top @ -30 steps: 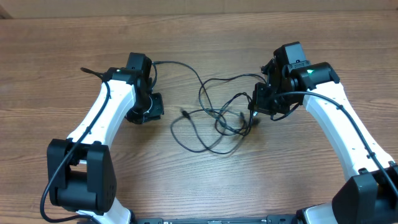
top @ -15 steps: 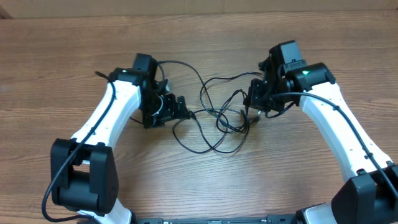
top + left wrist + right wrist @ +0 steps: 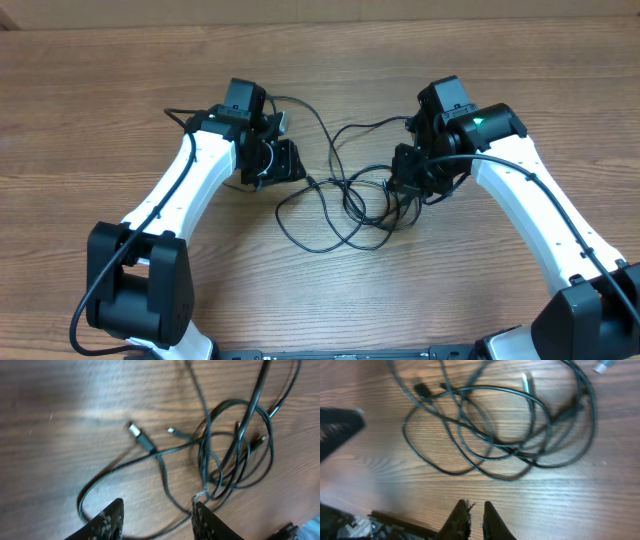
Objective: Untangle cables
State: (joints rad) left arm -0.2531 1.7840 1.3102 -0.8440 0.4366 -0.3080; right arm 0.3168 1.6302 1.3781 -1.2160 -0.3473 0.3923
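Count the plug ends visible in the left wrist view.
4: a large plug left of the cable tangle, a small light-tipped plug beside it, a dark plug inside the right loops, another dark plug just left of that. Others may be hidden.

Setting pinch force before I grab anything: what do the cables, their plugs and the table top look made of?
The cables: thin black cords, probably a rubber or plastic jacket; faint sheen, lying in soft loops. The plug: black moulded body, apparently plastic, with a pale, likely metal tip. The table: brown wood grain, matte; solid wood or laminate, cannot tell.
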